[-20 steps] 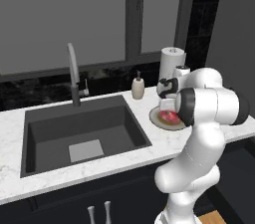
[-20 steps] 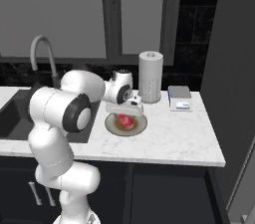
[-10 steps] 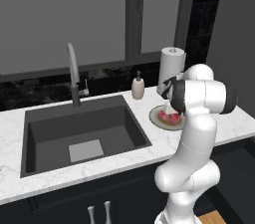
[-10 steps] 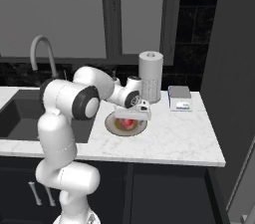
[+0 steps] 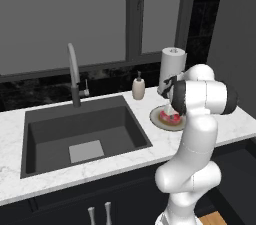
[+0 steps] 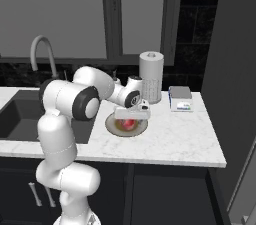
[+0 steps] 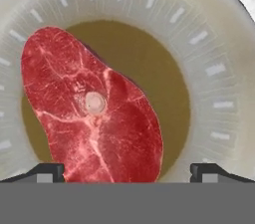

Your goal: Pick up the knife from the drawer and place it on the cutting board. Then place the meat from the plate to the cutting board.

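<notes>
Reached forward and down over the last second, arm now stretched across the counter [image 6: 175, 139]. Dropped lower with it: claw [image 6: 132, 117], now poised close above the plate [image 7: 214, 68], pointing straight down. Jaws wide apart, gripping nothing, a fingertip [image 7: 50, 170] to each side of the lower edge of the hand view. No change in jaw spread over that second.

Directly beneath the claw: plate, unmoved. Lying flat on it, between the jaw lines and a little off to one side: meat [image 7: 94, 113], untouched, not yet lifted.

Judged as the second half of the task: approach to the meat nearly finished, final descent and closing still to come. Flat and thin, so likely to need the fingertips right down at plate level; risk of scraping the plate or pinching only an edge.

Well off to the claw's left: sink [image 5: 45, 119], sunk in the counter, with faucet [image 5: 74, 74] behind it. Just behind the claw: paper roll [image 6: 151, 76], upright, close enough to mind on the lift. To the claw's right, apart from the plate: small box [image 6: 180, 99]. Behind and left: soap bottle [image 5: 138, 88]. Nothing between claw and meat.
</notes>
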